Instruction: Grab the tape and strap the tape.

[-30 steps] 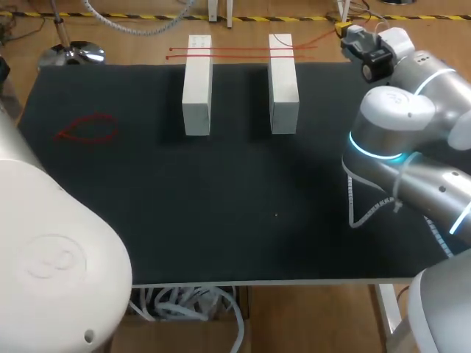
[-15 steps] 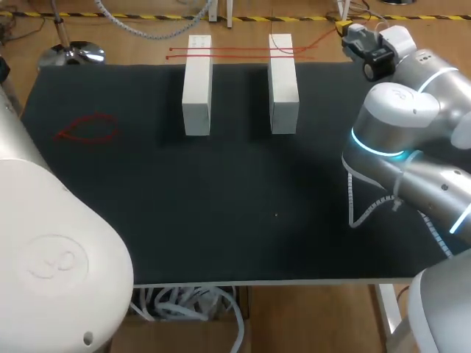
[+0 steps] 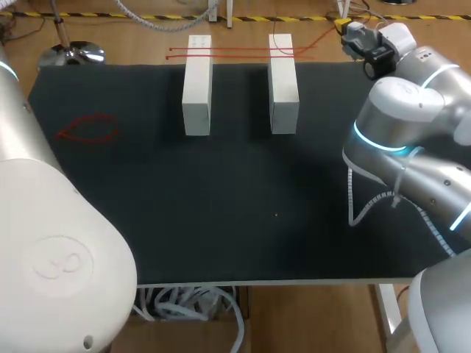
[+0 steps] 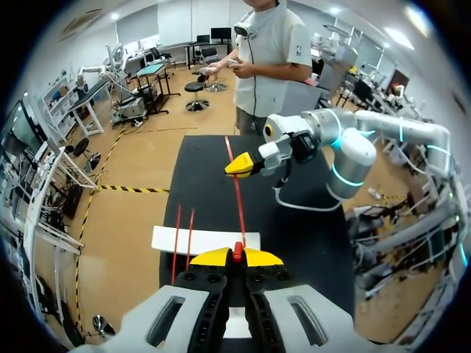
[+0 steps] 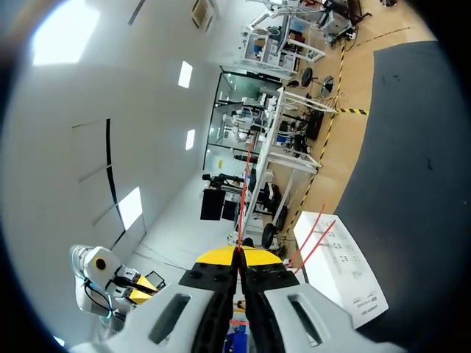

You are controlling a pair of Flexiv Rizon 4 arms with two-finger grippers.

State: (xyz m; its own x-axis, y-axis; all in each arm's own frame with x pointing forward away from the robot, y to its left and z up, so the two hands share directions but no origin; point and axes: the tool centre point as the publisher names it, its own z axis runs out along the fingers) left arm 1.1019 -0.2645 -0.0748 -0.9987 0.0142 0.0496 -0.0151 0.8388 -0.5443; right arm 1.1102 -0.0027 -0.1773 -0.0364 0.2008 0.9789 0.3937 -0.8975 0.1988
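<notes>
The left end effector (image 4: 234, 257) and right end effector (image 5: 238, 254) both pinch the red tape (image 4: 238, 202), seemingly slack between them.

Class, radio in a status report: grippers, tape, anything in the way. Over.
Left gripper shut on red tape; right gripper shut on its other end. Tape slack between them. White block below left gripper, two more red ties across it.

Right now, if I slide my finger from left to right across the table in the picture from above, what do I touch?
Red strap loop → left white block → right white block → right gripper. The long red straps lie across both blocks, so I leave them out.
</notes>
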